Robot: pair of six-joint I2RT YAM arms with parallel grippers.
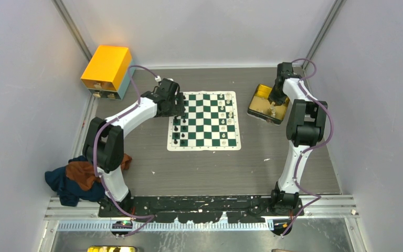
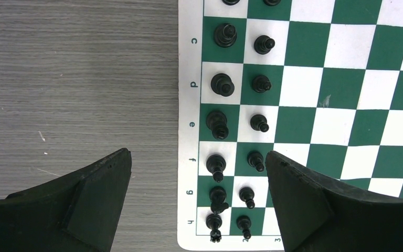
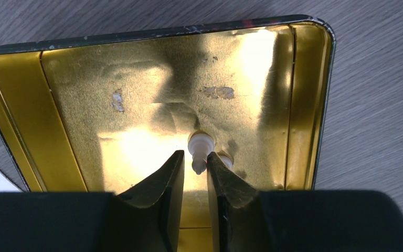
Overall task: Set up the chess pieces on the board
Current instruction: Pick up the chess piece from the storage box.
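Nearby, black chess pieces (image 2: 218,123) line the left edge of the board (image 1: 204,137) on the desk (image 1: 204,168), the left gripper (image 2: 198,153) spread wide above them. Beyond, the right gripper (image 3: 194,155) stands narrow around a white chess piece (image 3: 199,143) in a gold tray (image 3: 57,105), its grip unclear.

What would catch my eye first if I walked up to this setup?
Probably the green-and-white board in the middle of the table, with black chess pieces lined up in two lines along its left edge, under the wide-open left tool. Next, the shiny gold tray to the board's right, where the right tool straddles a small white piece.
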